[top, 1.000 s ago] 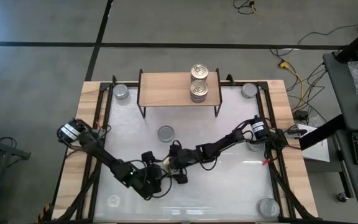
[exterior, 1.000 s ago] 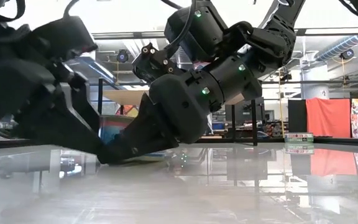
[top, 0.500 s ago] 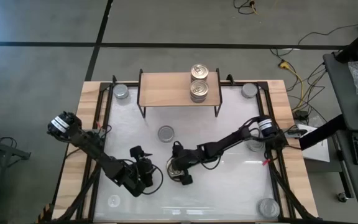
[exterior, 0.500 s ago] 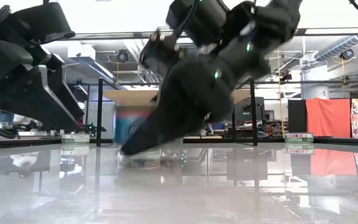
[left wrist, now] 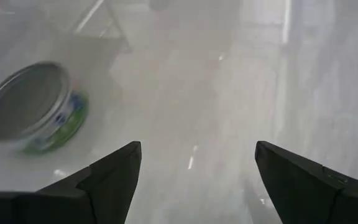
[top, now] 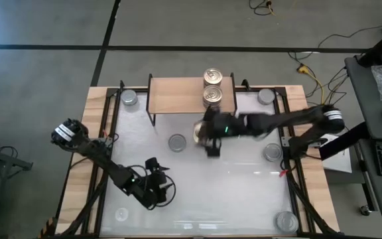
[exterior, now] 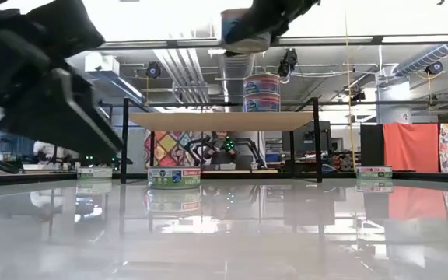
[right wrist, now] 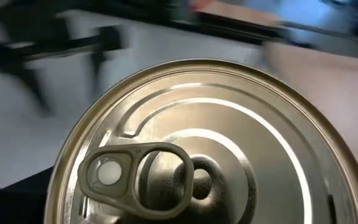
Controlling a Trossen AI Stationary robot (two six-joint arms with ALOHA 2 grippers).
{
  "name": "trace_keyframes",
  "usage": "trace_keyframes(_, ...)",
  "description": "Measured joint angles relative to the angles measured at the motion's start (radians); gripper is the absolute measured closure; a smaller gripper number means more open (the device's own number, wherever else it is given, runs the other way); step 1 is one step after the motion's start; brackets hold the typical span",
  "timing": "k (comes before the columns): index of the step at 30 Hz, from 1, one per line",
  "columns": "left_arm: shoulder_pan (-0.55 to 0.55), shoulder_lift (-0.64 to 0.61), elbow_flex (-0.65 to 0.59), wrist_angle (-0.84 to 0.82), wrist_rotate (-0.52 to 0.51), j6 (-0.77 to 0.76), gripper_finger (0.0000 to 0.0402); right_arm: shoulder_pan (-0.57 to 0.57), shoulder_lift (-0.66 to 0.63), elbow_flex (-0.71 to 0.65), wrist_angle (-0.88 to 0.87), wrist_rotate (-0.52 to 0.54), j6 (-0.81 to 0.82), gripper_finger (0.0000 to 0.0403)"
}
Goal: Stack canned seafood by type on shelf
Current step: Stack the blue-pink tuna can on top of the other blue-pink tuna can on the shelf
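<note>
Overhead, the left gripper sits low over the near-left part of the white table, its fingers spread wide with nothing between them; in its wrist view only bare tabletop lies in the gap, and a silver-lidded tin with a green-and-blue label stands off to one side, apart from the fingers. Further right, a grey-lidded tin stands alone on the table in front of the shelf, which carries two gold-lidded tins at its right end; these stand one behind the other. The right gripper hovers just in front of the shelf's right half, closed on a gold-lidded can whose pull-tab lid fills the right wrist view, the dark fingers showing only at that picture's lower corners. In the low view this held can hangs above the level of the shelf board. Other tins stand at the table's corners, one at the far left and one at the far right.
</note>
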Motion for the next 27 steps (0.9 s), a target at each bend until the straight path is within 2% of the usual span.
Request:
trace_keyframes(6,0.148,-0.051,0.013,0.073,0.186,0.254,0.0102,-0.219,-0.055,0.089,-0.108,-0.027,-0.103,0.0029)
trace_keyframes(12,0.336,-0.236,0.011,0.041,0.255,0.539,0.0102,-0.41,-0.036,0.174,-0.16,-0.236,-0.14,0.0029)
trace_keyframes(15,0.448,-0.345,0.027,0.042,0.312,0.693,0.0102,-0.48,-0.034,0.179,-0.136,-0.303,-0.158,0.0029)
trace_keyframes(19,0.636,-0.434,0.099,0.041,0.486,0.848,0.0102,-0.549,-0.03,0.153,-0.117,-0.417,-0.153,0.0029)
trace_keyframes(22,0.773,-0.441,0.186,0.024,0.61,0.921,0.0102,-0.575,-0.024,0.148,-0.109,-0.442,-0.153,0.0029)
trace_keyframes(27,0.925,-0.385,0.341,0.009,0.696,1.001,0.0102,-0.585,0.022,0.143,-0.108,-0.523,-0.148,0.0029)
